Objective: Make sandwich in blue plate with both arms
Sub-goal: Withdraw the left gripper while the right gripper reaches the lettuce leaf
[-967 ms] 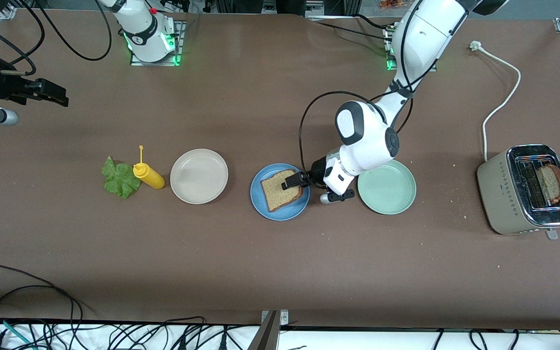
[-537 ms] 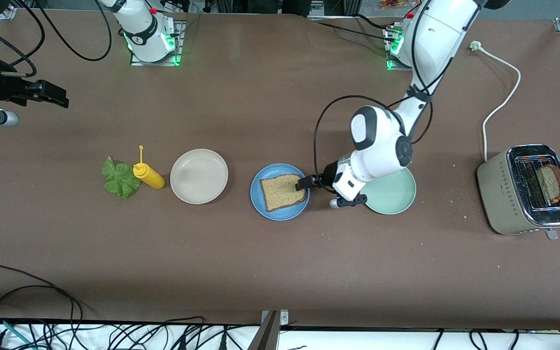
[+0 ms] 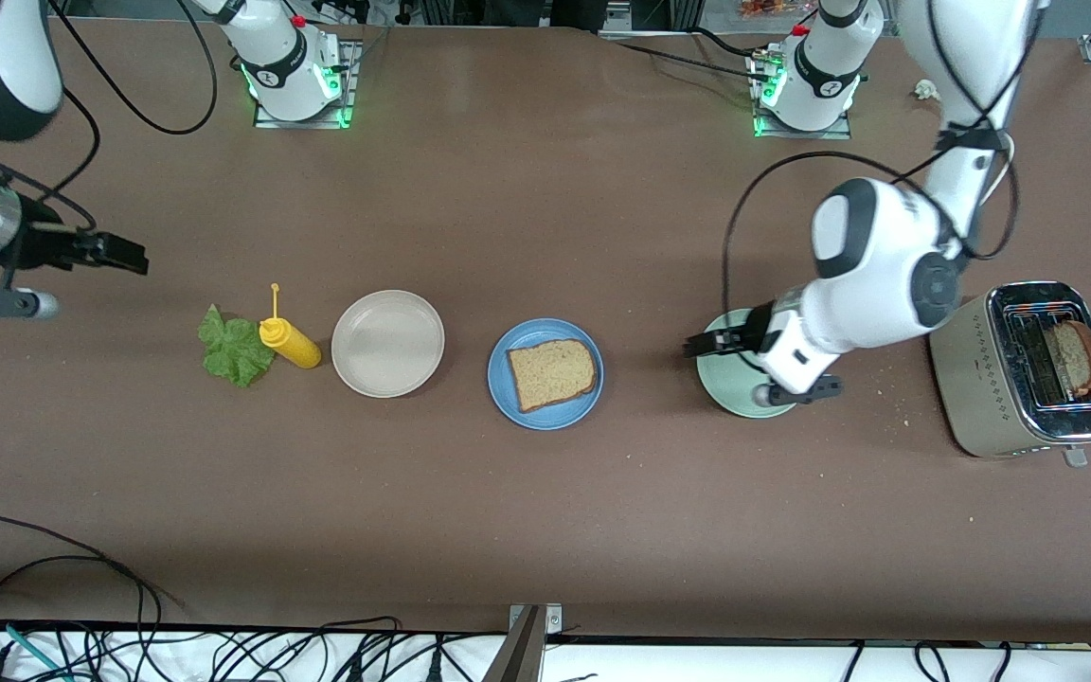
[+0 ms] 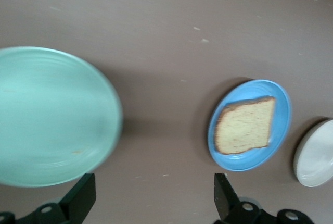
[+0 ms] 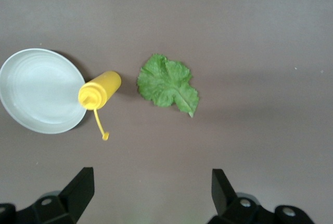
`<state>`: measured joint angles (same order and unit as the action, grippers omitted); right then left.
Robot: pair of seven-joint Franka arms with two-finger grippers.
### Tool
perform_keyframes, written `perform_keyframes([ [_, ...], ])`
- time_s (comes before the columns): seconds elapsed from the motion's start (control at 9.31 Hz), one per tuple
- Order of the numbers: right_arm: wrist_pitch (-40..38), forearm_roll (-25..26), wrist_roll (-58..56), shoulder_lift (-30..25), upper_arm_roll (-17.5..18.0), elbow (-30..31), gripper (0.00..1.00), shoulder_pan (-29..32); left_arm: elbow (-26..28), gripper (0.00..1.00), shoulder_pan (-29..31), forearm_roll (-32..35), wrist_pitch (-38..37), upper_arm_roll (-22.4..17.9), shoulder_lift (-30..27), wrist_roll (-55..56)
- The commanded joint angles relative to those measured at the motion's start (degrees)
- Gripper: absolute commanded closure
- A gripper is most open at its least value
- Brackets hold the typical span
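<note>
One square, coarse-crumbed brown bread slice (image 3: pixel 552 373) lies flat on the round blue plate (image 3: pixel 509 405), mid-surface. Ruffled lettuce leaf (image 3: pixel 231 349) lies beside the yellow bottle (image 3: pixel 290 343). Left end effector (image 3: pixel 708 343), over the pale green plate (image 3: pixel 722 390), and right end effector (image 3: pixel 119 254), above bare surface: both spread wide, empty.

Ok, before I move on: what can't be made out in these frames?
- Pale green plate, front view: mostly hidden under the left arm; the left gripper hangs open over it.
- Same plate, left wrist view: blurred, cut by the edge.
- Bread in the toaster, front view: only its top shows.
- Beige-white plate, left wrist view: cut by the edge.
- Right gripper, front view: open over bare table; its arm runs out of frame.
</note>
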<state>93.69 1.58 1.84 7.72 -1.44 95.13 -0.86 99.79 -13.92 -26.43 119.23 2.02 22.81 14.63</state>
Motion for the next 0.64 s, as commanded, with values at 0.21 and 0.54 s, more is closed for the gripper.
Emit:
perform_keyframes([
  [0.21,29.5,0.8,-7.3,1.7,-2.3,21.5,0.00,0.5,-4.0,0.00,9.7,13.8,-14.5,0.3,-5.6,0.5],
  [0.54,41.8,0.4,-8.6,6.8,-3.1,27.8,0.00,0.7,-8.9,0.00,13.5,21.5,-19.2,0.3,-6.6,0.3],
])
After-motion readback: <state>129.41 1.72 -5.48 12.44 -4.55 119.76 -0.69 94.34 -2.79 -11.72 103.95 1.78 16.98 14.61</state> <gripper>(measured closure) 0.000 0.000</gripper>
